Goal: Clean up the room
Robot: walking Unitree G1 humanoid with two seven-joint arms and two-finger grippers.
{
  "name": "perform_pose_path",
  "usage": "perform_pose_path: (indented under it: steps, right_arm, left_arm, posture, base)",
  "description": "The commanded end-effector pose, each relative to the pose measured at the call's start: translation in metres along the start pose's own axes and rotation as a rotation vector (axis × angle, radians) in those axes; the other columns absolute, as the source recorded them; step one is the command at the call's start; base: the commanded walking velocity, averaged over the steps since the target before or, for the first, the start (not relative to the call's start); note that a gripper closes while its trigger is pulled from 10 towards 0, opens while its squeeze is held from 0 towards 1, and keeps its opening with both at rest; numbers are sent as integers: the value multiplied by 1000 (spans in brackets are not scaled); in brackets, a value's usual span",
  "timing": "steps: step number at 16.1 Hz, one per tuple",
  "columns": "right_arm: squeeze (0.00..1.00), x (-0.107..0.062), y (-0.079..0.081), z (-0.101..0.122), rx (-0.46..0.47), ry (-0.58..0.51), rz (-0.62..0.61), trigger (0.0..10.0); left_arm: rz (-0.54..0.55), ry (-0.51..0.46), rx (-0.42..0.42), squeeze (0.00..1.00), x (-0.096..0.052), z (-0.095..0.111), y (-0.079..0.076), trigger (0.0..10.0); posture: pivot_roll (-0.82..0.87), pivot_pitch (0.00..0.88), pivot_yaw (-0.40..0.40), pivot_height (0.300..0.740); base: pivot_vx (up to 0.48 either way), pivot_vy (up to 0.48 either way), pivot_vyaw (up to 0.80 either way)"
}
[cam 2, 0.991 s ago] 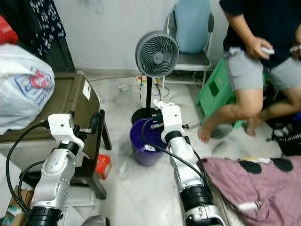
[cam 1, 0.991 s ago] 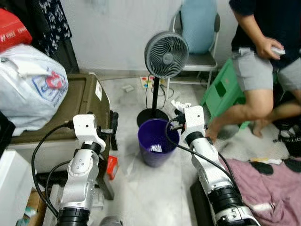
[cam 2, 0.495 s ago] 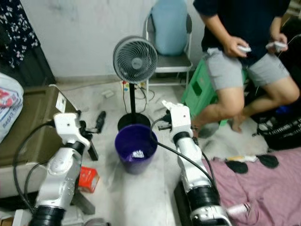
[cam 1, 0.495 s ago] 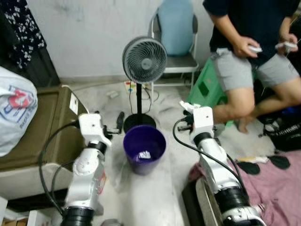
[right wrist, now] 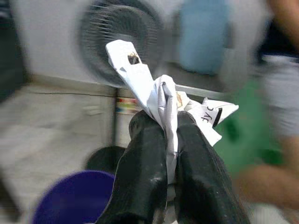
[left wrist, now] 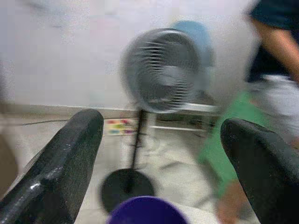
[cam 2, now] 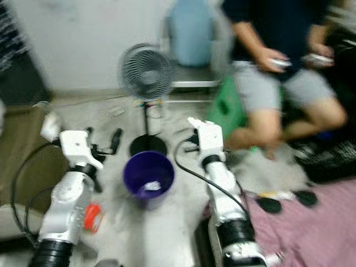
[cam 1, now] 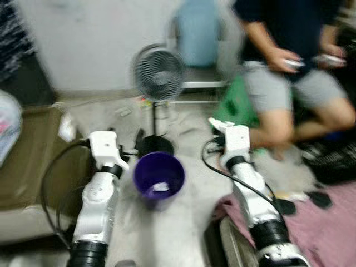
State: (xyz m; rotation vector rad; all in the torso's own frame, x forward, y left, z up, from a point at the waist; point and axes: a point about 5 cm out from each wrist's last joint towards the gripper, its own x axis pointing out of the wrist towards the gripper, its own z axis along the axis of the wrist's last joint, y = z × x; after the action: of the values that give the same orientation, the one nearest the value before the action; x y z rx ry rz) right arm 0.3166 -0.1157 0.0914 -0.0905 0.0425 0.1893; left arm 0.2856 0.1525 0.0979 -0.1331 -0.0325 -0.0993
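The right gripper (right wrist: 170,140) has its two black fingers pressed together on a crumpled scrap of white paper (right wrist: 159,91), which sticks out past the fingertips, likely so it can fall free once released. The purple waste bin (cam 1: 158,177) stands on the floor below and to the left of that gripper, between the two arms, with another white scrap (cam 1: 158,187) already inside, so the paper seems bound for it. The left gripper (left wrist: 159,163) is spread wide and empty, just left of the bin, with the standing fan (cam 1: 158,72) beyond it.
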Motion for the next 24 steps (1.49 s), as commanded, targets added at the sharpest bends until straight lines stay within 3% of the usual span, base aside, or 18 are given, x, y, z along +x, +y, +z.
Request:
perform_pose_path:
  steps: [1, 18, 24]
  right_arm:
    - [0, 3, 4, 6, 0, -22, 14, 10000]
    - [0, 2, 4, 2, -14, -6, 19, 10000]
    - [0, 4, 2, 0, 16, 18, -2, 10000]
  left_arm:
    - [5, 5, 1, 0, -1, -1, 2, 10000]
    - [-2, 21, 3, 0, -2, -4, -3, 10000]
    - [1, 15, -3, 0, -2, -3, -3, 10000]
  posture:
    - [86, 0, -53, 740]
    - [89, 0, -57, 740]
    - [90, 0, -58, 740]
  base:
    - [0, 0, 800]
    - [0, 0, 732]
    - [0, 0, -267]
